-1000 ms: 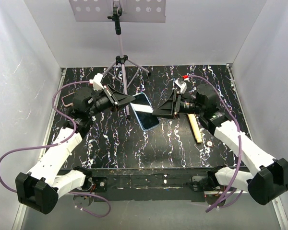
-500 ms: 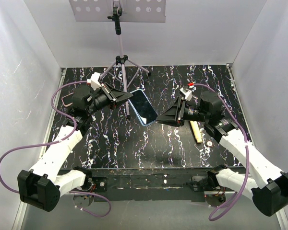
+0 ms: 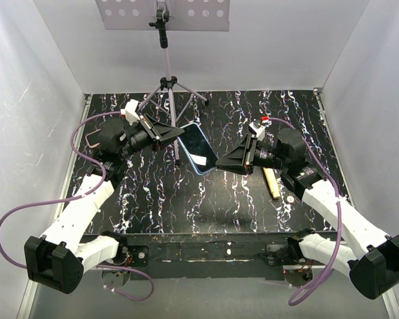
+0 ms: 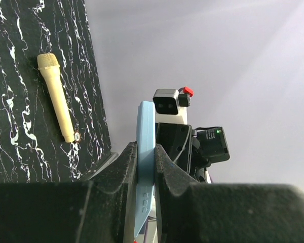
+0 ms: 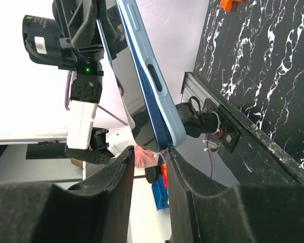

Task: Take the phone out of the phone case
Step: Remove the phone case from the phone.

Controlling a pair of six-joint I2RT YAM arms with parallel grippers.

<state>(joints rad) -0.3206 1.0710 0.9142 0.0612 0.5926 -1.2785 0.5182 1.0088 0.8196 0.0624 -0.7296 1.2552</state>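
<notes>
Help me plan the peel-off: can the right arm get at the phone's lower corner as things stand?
Probably yes. The left gripper clamps the phone in mid-air, and its lower corner sits right at the mouth of the right gripper, with nothing between them. That gripper is not yet shut on it.

Both my arms reach inward, tips facing each other; left gripper [image 3: 178,137] pinched narrow, right gripper [image 3: 221,162] fingers a slit apart

Tripod [image 3: 167,82] close behind the phone [image 3: 198,147], beige stick [image 3: 272,181] rightward, open tabletop [image 3: 206,203] in front
</notes>
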